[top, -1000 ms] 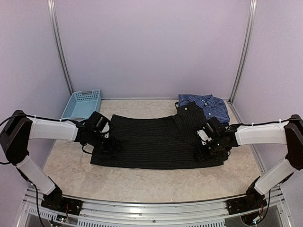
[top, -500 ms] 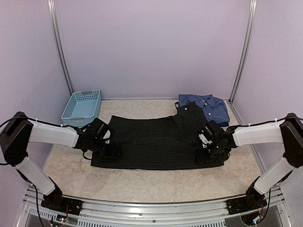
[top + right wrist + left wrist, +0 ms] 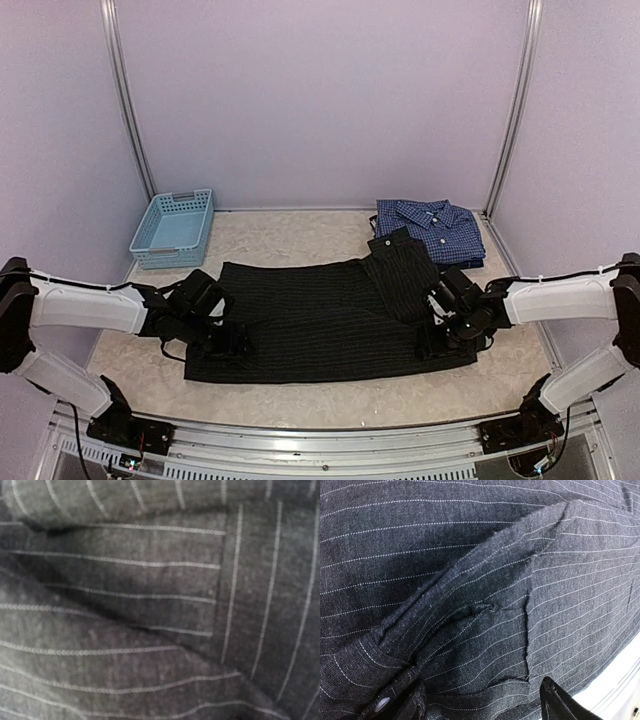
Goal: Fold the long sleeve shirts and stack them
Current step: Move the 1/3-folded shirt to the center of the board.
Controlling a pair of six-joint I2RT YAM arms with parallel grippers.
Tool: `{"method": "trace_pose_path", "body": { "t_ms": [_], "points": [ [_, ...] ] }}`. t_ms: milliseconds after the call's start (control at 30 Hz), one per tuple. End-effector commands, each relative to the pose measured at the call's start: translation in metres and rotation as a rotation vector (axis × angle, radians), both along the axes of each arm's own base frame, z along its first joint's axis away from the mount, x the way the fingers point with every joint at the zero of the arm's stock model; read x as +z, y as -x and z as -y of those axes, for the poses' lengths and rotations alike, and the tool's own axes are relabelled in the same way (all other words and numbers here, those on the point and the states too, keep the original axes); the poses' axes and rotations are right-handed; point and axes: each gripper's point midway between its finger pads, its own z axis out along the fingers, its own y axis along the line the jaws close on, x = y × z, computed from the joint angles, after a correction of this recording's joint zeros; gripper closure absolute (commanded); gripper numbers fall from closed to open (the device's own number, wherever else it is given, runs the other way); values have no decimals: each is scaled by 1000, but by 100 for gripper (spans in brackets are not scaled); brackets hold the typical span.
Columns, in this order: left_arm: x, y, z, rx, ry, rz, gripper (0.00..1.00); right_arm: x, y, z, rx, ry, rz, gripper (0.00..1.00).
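Top external, nearest first: bare strip of table point(image 3: 300, 395) along the near edge, then black pinstriped shirt point(image 3: 320, 315) spread wide across the middle, with a narrower part folded over at its far right end. Left gripper point(image 3: 228, 338) down on the shirt's near left corner, right gripper point(image 3: 440, 340) down on its near right corner. Farther back, at the table's far right corner, blue check shirt point(image 3: 432, 225) folded into a compact rectangle, collar up, just beside the black shirt's folded-over part. At the far left, light blue basket point(image 3: 172, 228), apart from both shirts.

By the look of it, roughly half done. Blue check shirt folded and parked. Black pinstriped shirt only laid out and partly tucked, with body folds and stacking onto the blue one left to do.

Left wrist view adds detail lost from above: fingers point(image 3: 560, 702) set wide apart, released, with pinstriped cloth lying loose between them, a raised crease, a pocket-like seam and a pale button near the left finger. Right wrist view filled edge to edge with blurred pinstripe, no fingers in sight, so released or clenched cannot be told. Whole layout, blue check shirt and basket visible only from above.
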Motion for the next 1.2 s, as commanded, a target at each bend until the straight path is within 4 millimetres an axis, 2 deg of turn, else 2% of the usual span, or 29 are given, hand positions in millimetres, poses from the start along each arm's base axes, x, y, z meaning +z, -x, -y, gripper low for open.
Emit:
{"method": "trace_pose_path", "body": {
  "t_ms": [0,133,267,367,500,633,733,833,933,1000,1067,1167],
  "points": [
    [-27,45,-30,53,-95,-153,27,-33,70,26,-45,95,-241,43],
    [-28,54,-31,64,-107,-148,26,-30,88,25,-48,103,-258,43],
    [-18,49,-33,73,-129,-95,25,-22,102,29,-58,129,-259,43],
    [-5,35,-35,92,-153,-30,23,-7,94,26,-72,109,-206,43],
    [9,21,-35,104,-187,27,20,21,68,24,-103,107,-78,40],
    [24,12,-33,102,-195,66,16,43,34,17,-104,92,28,39],
    [40,5,-21,77,-147,100,15,59,-1,13,-88,61,120,38],
    [62,-7,-6,53,-81,158,10,86,-43,7,-56,27,255,39],
    [85,-23,2,56,-61,230,2,115,-86,-2,2,-11,388,39],
    [97,-34,4,65,-49,266,1,130,-114,-5,35,-13,462,39],
    [107,-45,8,76,-15,291,1,138,-140,-4,52,-6,506,39],
    [117,-61,9,106,72,297,1,131,-174,-1,59,15,511,39]
  ]
}}
